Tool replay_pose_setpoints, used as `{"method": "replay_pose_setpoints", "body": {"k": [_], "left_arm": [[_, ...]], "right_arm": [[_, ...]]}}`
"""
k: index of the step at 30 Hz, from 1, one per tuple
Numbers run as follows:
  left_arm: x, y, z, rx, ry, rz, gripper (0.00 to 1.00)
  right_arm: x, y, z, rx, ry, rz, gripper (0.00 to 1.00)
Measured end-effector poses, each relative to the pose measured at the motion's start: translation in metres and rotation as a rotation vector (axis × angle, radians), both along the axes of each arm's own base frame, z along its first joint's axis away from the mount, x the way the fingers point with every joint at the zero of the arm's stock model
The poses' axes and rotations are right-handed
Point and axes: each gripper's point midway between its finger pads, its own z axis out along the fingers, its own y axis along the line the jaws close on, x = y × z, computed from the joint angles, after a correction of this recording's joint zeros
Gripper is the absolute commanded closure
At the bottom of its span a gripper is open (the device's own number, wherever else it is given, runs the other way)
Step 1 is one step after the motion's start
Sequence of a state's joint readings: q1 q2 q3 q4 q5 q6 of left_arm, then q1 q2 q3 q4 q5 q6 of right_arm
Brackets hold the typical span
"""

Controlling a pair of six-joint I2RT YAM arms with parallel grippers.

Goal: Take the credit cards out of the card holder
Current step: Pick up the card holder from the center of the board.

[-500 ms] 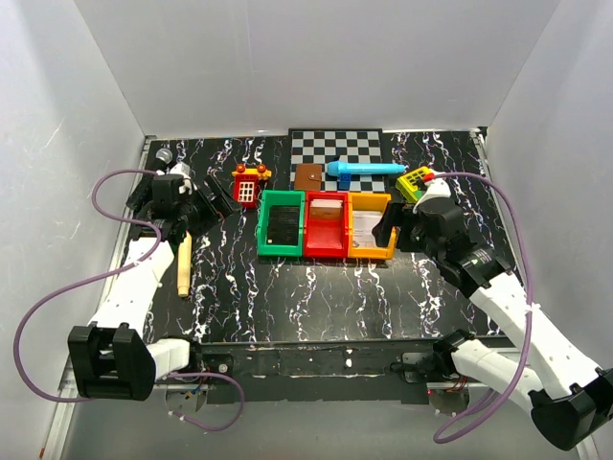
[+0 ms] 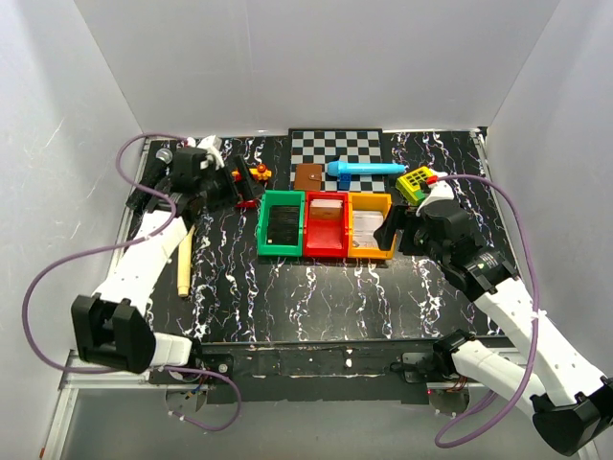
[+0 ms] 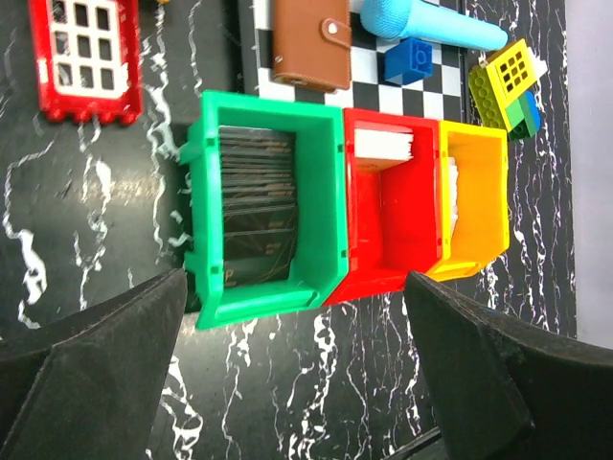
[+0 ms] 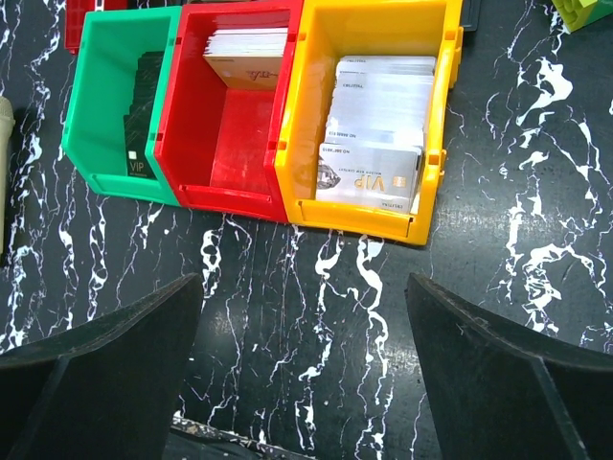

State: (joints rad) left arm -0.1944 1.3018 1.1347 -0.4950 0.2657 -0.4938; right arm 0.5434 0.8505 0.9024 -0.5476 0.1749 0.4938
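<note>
Spotting the card holder (image 3: 308, 43) snapped shut on the checkerboard (image 2: 335, 146) just behind the bins (image 4: 235, 144). Got both pairs of jaws gaping wide over the table (image 2: 316, 297), gripping nothing.

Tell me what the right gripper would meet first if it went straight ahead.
The right gripper would probably meet the black, white-veined table top just before the yellow plastic bin; depth is unclear, so the bin's front wall might come first.

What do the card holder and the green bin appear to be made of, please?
The card holder looks like brown leather or imitation leather: matte surface, with a small pale snap button. The green bin looks like moulded plastic: uniform colour, smooth, slightly glossy rim.
</note>
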Motion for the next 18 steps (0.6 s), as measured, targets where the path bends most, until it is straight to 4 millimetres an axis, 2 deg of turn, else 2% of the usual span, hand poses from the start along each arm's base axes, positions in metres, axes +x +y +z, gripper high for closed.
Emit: {"method": "replay_pose_setpoints", "body": {"k": [3,10,18], "left_arm": [[0.019,-0.018,0.001,0.022,-0.004,-0.044,0.02],[0.061,-0.047,-0.021,0.087,0.031,-0.061,0.02],[0.144,-0.077,-0.017,0.16,-0.049,-0.083,0.03]], "right_arm": [[0.0,0.0,0.0,-0.004,0.001,0.004,0.06],[0.002,0.001,0.0,-0.024,0.0,0.015,0.08],[0.003,0.003,-0.004,-0.027,0.014,0.023,0.11]]}}
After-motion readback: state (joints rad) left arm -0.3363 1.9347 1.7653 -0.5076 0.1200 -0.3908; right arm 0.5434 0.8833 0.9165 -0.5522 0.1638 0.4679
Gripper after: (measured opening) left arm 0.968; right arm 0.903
